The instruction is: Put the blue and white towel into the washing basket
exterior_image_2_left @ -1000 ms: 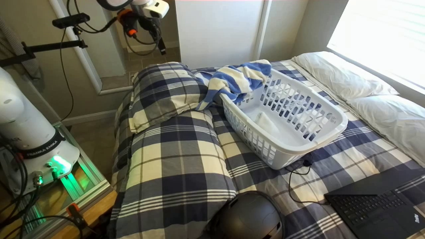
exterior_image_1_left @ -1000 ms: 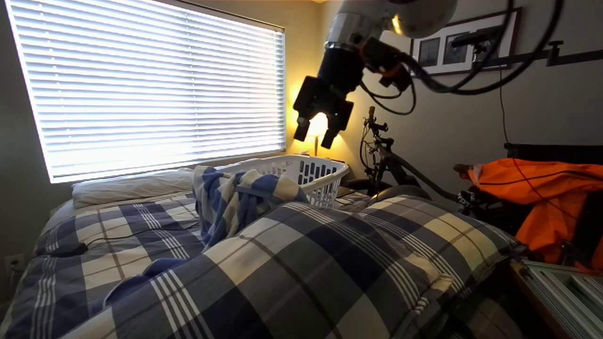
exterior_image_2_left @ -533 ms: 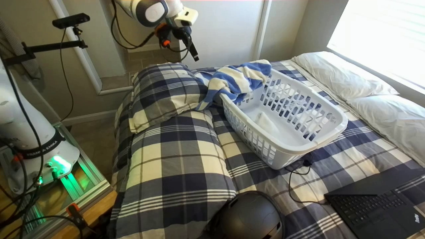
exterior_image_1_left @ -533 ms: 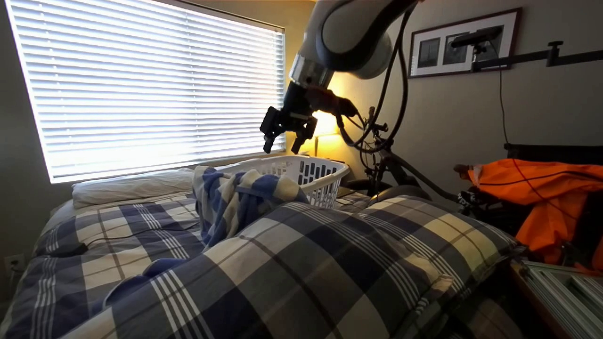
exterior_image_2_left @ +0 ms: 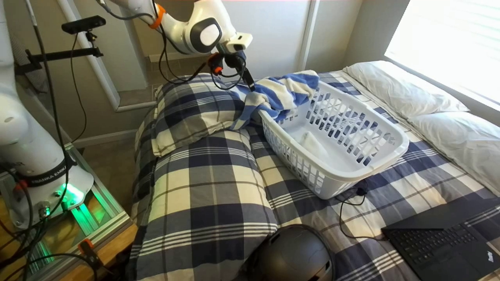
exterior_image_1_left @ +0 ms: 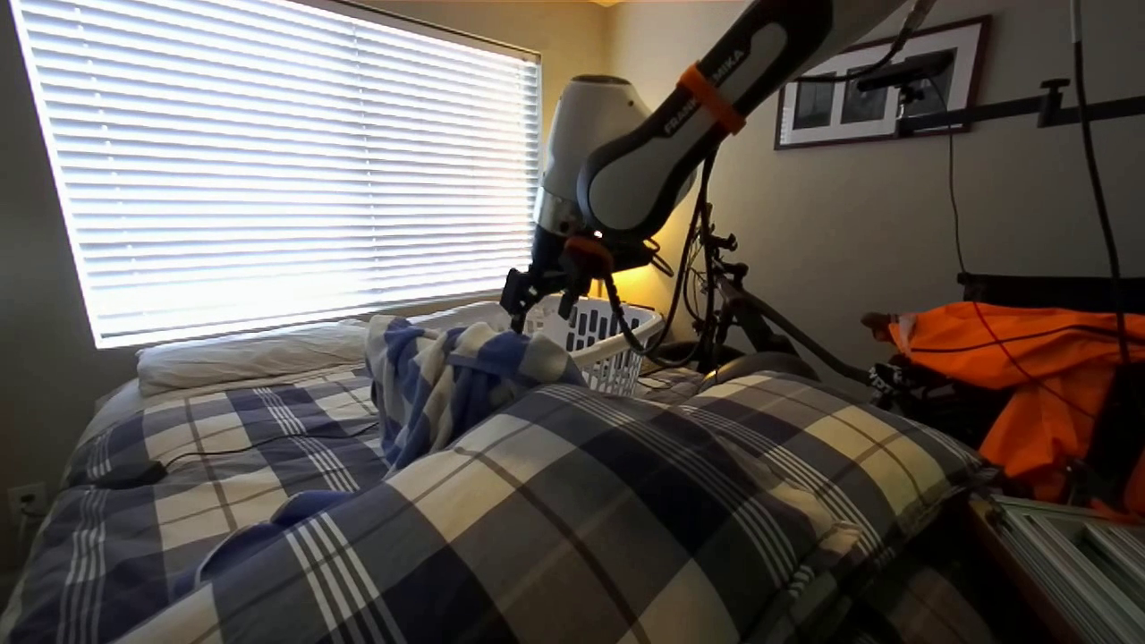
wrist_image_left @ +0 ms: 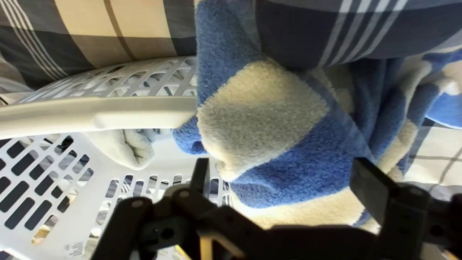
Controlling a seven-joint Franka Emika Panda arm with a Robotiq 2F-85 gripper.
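Robotiq gripper (wrist_image_left: 283, 173), black and hard-edged, hangs with its two blunt fingers (wrist_image_left: 373, 191) spread well apart. Below the gap between them lies a blue and white towel (wrist_image_left: 260, 119), its thick, fuzzy pile blocked out in broad bands of blue and cream. The towel is draped in loose folds over one end of a white washing basket (exterior_image_2_left: 343, 177), a portion dipping inside the rim and the rest spilling outside, where it meets a rounded swell of plaid bedding (exterior_image_2_left: 211, 179) near the tool. Whether the fingertips touch the pile is hard to say; in an exterior view, the gripper's tip overlaps the towel's edge from that angle. Extending away to one side of the gripper, the basket shows smooth molded plastic, a thick curved rim and walls pierced by rows of elongated slots. Inside it, off to the same side of the tool, rests a soft, crumpled white cloth (wrist_image_left: 121, 148). Checked in navy, gray and cream, the bedding billows into padded mounds under the arm (exterior_image_2_left: 207, 35). Well apart from the gripper are a domed black helmet (exterior_image_2_left: 295, 253) and a thin, flat laptop (exterior_image_2_left: 445, 246), unfolded on the bedding. Behind the tool, in an exterior view, white slatted blinds (exterior_image_1_left: 295, 179) run in even horizontal strips, while an orange garment (exterior_image_1_left: 1055, 362) lies in creases well off to the side.
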